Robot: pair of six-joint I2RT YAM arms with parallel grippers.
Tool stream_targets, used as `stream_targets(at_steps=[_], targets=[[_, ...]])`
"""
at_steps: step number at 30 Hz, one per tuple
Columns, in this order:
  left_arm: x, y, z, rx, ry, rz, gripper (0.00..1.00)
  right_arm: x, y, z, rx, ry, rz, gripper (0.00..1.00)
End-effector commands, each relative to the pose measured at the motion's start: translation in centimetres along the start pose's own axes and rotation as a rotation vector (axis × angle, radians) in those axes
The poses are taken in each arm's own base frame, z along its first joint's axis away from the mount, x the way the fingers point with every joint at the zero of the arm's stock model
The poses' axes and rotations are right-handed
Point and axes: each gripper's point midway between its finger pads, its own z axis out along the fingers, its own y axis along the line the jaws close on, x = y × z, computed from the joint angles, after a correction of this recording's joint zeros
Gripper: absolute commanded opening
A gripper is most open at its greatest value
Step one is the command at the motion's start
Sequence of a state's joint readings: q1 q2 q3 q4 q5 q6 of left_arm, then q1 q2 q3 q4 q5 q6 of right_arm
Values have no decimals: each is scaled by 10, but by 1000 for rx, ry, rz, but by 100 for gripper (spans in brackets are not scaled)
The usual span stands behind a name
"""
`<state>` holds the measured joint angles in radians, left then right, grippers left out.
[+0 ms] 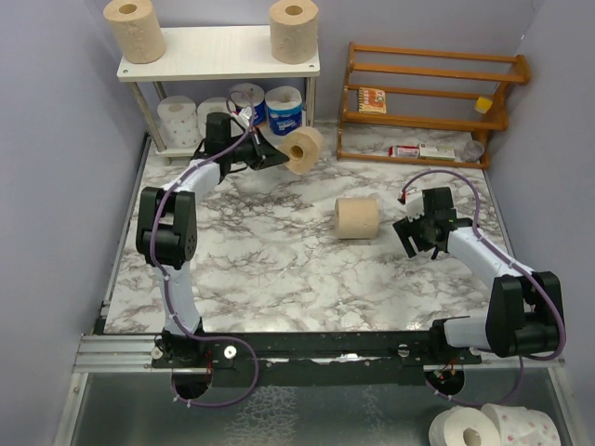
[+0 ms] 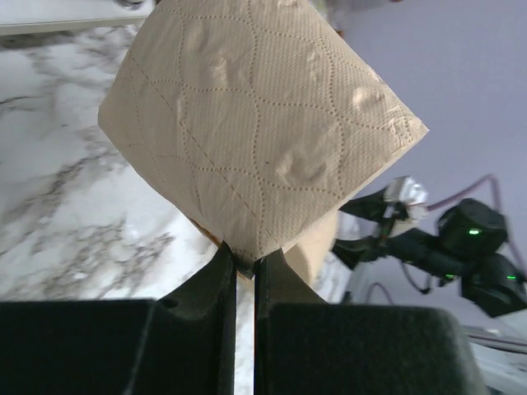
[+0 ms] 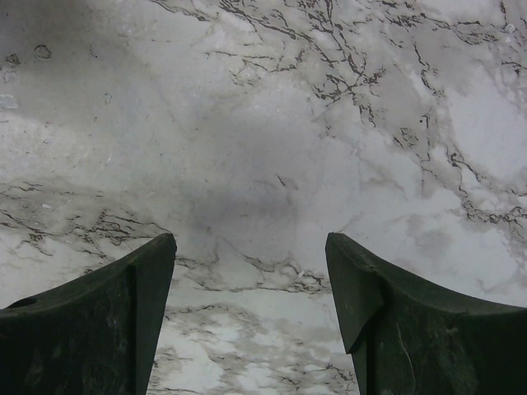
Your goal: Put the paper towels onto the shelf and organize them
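While two tan rolls (image 1: pixel 136 31) stand atop the shelf (image 1: pixel 218 56) and four more rolls (image 1: pixel 284 110) fill its lower tier, a loose tan roll (image 1: pixel 357 218) lies mid-surface (image 1: pixel 279 269). Left end effector (image 1: pixel 279 156) pinches another tan roll (image 1: pixel 304 149) near the shelf. Right end effector (image 1: pixel 416 234) gapes wide, empty.

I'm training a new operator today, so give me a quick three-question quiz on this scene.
1. True or false: the right gripper holds a roll.
2. Where does the loose roll lie? A on the table, B on the rack, C on the shelf.
3. Fill in: the held roll in the left gripper is ___ in colour.

Key: 1 false, it is open and empty. 2 A. 3 tan.
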<state>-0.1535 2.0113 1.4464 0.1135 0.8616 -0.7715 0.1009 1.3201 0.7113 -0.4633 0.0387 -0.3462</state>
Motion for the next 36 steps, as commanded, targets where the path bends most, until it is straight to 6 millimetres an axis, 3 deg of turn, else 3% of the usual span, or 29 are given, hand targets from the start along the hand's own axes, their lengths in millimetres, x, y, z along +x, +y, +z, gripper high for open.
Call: stream_targets(at_steps=[1, 6, 8, 12, 14, 16, 19, 24, 29, 33, 36], targets=[[-7, -41, -26, 108, 66, -228, 0, -4, -6, -2, 31, -19, -6, 75], [-18, -34, -56, 33, -54, -204, 0, -5, -8, -3, 38, -23, -3, 75], [-10, -28, -65, -53, -58, -207, 0, -6, -7, -4, 37, -27, -4, 75], [16, 2, -82, -277, -40, -354, 0, -6, -7, -4, 34, -27, -5, 75], [21, 7, -91, -270, -96, -453, 0, -6, -7, -4, 32, -28, -6, 75], [9, -11, -104, -217, -193, -454, 0, -5, -6, -3, 30, -24, -5, 75], [-10, -33, -113, -245, -197, -370, 0, -5, -6, -2, 31, -22, -4, 75], [-39, -49, -123, -365, -161, -358, 0, -5, -7, -3, 32, -24, -5, 75], [-92, -95, -153, -396, -299, -295, 0, -4, -5, -1, 24, -14, -8, 75], [-116, -143, -171, -294, -390, -275, 0, -2, -5, 2, 20, -5, -8, 75], [-136, -167, -186, -185, -460, -337, 0, 0, -4, 4, 15, 4, -8, 75]])
